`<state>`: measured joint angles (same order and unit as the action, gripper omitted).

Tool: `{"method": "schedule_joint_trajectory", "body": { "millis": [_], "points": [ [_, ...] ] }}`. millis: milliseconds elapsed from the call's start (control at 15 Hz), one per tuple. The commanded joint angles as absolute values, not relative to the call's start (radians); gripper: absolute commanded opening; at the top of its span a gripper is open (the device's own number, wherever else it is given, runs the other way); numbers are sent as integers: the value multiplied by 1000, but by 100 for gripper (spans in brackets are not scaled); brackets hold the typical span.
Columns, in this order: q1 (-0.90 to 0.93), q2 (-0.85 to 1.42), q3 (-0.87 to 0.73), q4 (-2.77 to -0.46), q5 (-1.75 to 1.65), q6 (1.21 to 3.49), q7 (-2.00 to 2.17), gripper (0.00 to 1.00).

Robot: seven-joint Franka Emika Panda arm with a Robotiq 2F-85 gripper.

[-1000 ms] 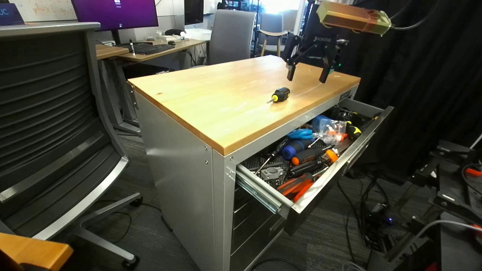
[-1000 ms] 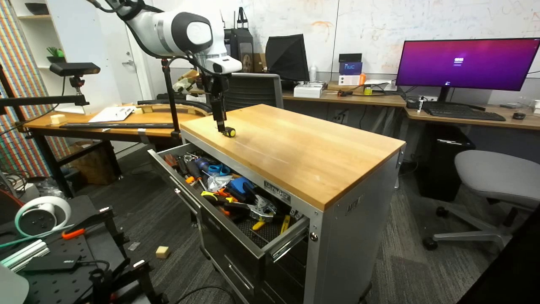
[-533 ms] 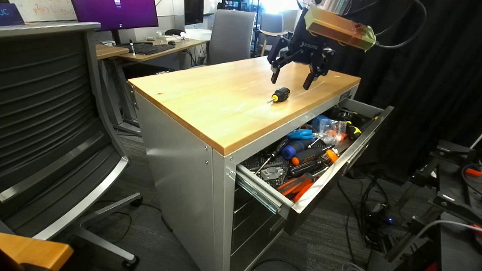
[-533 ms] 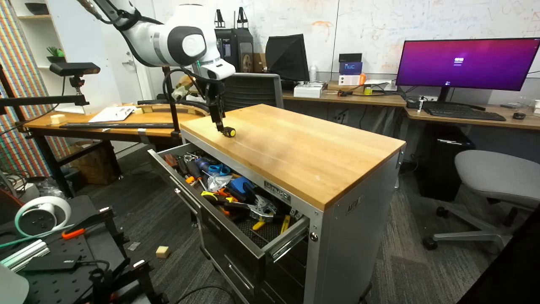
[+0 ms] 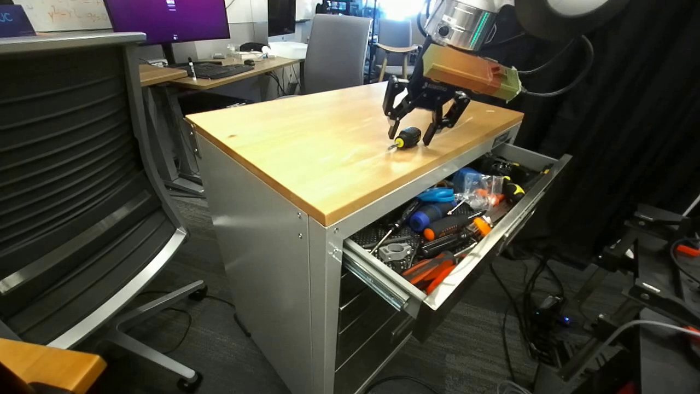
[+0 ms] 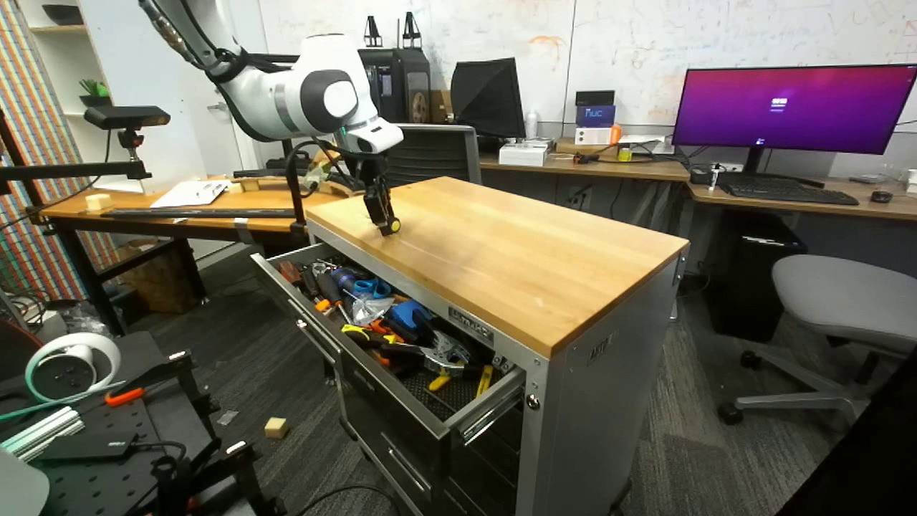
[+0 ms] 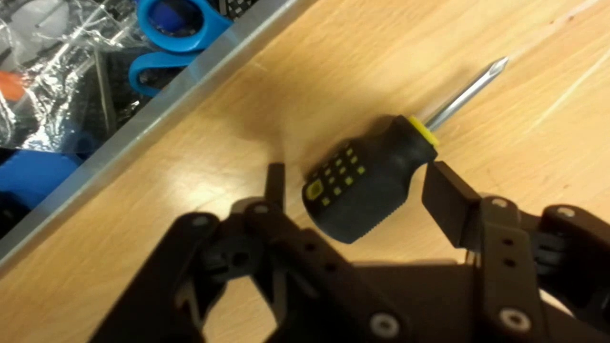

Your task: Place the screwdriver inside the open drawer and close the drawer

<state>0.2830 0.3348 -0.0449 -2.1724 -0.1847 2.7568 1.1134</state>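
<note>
The screwdriver [image 5: 408,138] is short, with a black handle, a yellow collar and a metal shaft. It lies on the wooden cabinet top and also shows in an exterior view [image 6: 395,225] and the wrist view [image 7: 376,181]. My gripper [image 5: 410,135] is open, tilted and low over the top, its fingers on either side of the handle. In the wrist view the gripper [image 7: 360,188] shows gaps between both fingers and the handle, with the fingertips near its rear part. The grey drawer [image 5: 476,254] is pulled out below the top's front edge; it also shows in an exterior view [image 6: 390,383].
The drawer holds many tools, among them blue scissors [image 5: 437,194], orange-handled pliers [image 5: 429,271] and a clear plastic bag [image 5: 481,186]. The wooden top [image 6: 501,244] spreads beyond the screwdriver. An office chair [image 5: 71,191] stands beside the cabinet.
My gripper has come down and across to the screwdriver, tilting as it went, and its fingers now flank the handle. The screwdriver and the drawer have not moved.
</note>
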Motion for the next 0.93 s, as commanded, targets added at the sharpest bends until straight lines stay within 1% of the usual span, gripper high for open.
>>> {"method": "schedule_joint_trajectory", "body": {
  "millis": [0, 133, 467, 867],
  "points": [
    [344, 348, -114, -2148, -267, 2754, 1213, 42],
    [351, 332, -125, -2162, -299, 2736, 1232, 27],
    [345, 296, -105, -2193, -345, 2643, 1183, 27],
    [296, 156, -61, -2338, -374, 2446, 1116, 27]
  ]
}}
